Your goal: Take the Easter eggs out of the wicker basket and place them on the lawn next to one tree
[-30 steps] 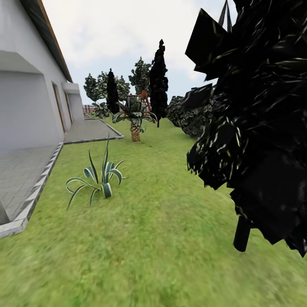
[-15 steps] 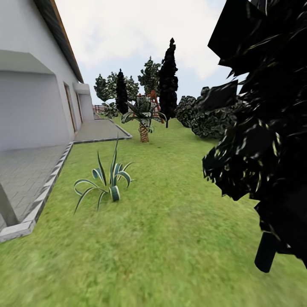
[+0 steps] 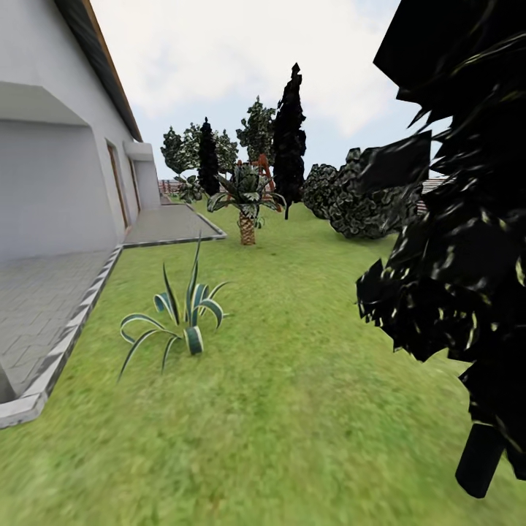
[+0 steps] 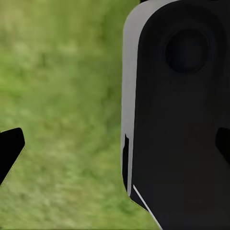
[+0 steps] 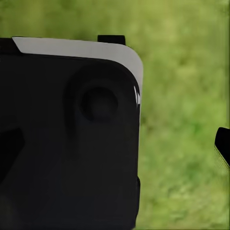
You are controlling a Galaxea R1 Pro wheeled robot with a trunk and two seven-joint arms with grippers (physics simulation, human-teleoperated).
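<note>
Item one, the wide mottled green lawn [image 3: 292, 380]: it is being shown across the whole foreground of the head view, running away toward the far planting. No eggs and no basket are being presented on the visible stretch, so their whereabouts cannot be told.

Item two, a striped, sword-leaved agave-like plant [image 3: 183, 318]: it is being displayed on the grass near a grey paved terrace [image 3: 44, 307] edged with a pale kerb, beside a white house wall [image 3: 51, 168].

Item three, a short palm with a scaly trunk [image 3: 247, 201]: it is being seen further up the grass, with a dark narrow cypress-like tree [image 3: 290, 139] behind it and dark rounded shrubs [image 3: 358, 197] to one side.

Item four, a black, jagged-leaved tree on a dark stub trunk [image 3: 453, 241]: it is being shown close at the right edge.

Grippers: the left gripper [image 4: 115, 153] and the right gripper [image 5: 120, 143] are each being viewed over blurred grass, with dark fingertips standing at opposite picture edges, wide apart and holding nothing.

Step in hand, as judged: the garden is being crossed in search of the basket. The next move is being taken to call for finding it before any reach.
</note>
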